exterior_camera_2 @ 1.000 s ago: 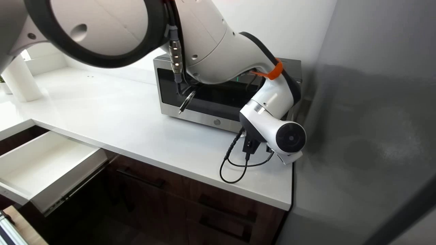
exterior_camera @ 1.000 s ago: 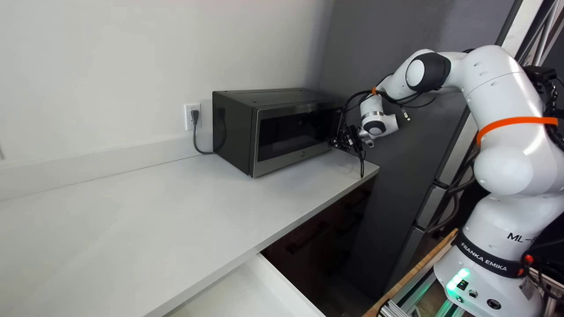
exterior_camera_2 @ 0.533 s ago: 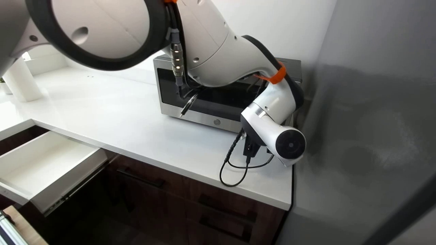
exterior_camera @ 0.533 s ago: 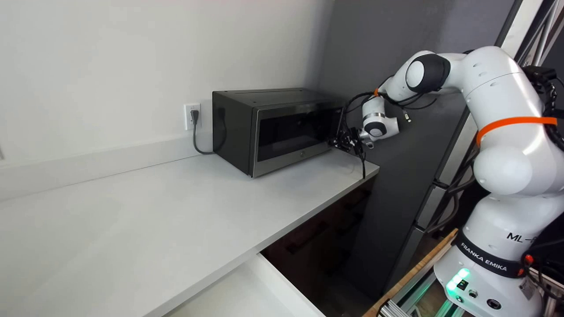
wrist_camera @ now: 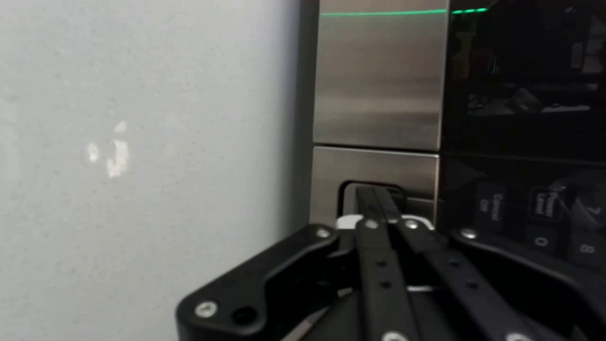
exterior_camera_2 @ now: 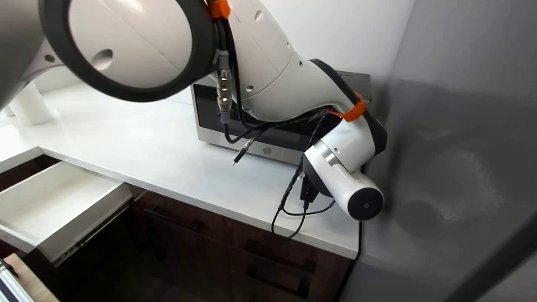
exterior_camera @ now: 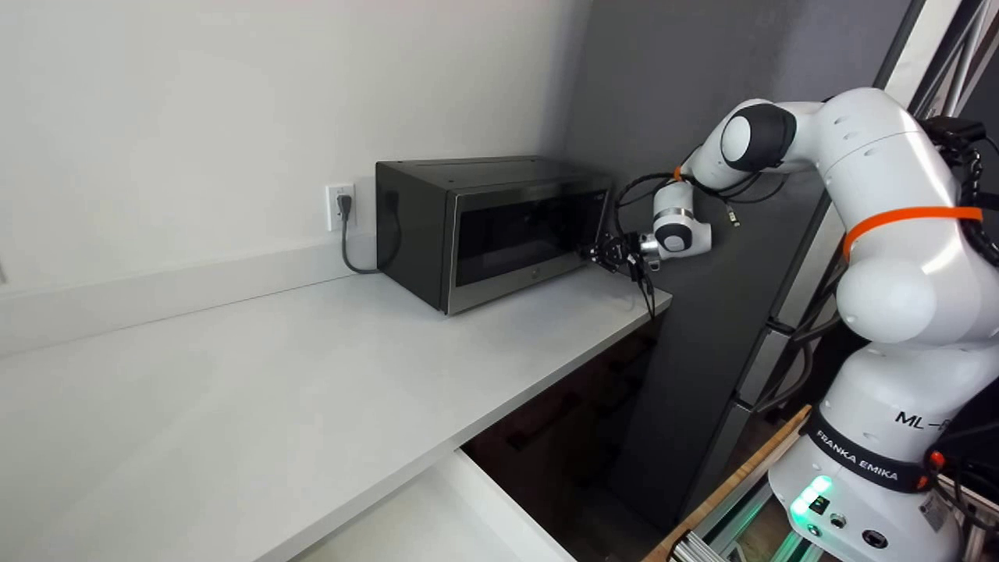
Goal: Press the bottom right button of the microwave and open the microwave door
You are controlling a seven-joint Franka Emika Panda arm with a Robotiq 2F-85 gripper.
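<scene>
The microwave (exterior_camera: 414,242) stands on the counter with its door (exterior_camera: 515,234) shut; an exterior view also shows the door's silvery lower strip (exterior_camera_2: 251,147). In the wrist view the door's metal edge (wrist_camera: 378,94) meets the control strip at a seam. Below the seam is a rounded metal button (wrist_camera: 349,201), partly covered by my fingers. My gripper (wrist_camera: 371,192) is shut and empty, with its fingertips together over the button; I cannot tell whether they press it in. In an exterior view the gripper (exterior_camera: 587,251) is at the microwave's lower right front corner.
The white counter (exterior_camera: 351,375) runs to the left. A dark grey panel (exterior_camera: 640,133) rises close to the right of the microwave. An open drawer (exterior_camera_2: 86,222) juts out below the counter. Cables (exterior_camera_2: 305,207) hang from my wrist. A power cord (exterior_camera: 344,234) leaves the wall outlet.
My wrist has lowered and moved slightly back, while the fingertips stay near the microwave's lower right corner. More of its right front shows. The door has not moved.
</scene>
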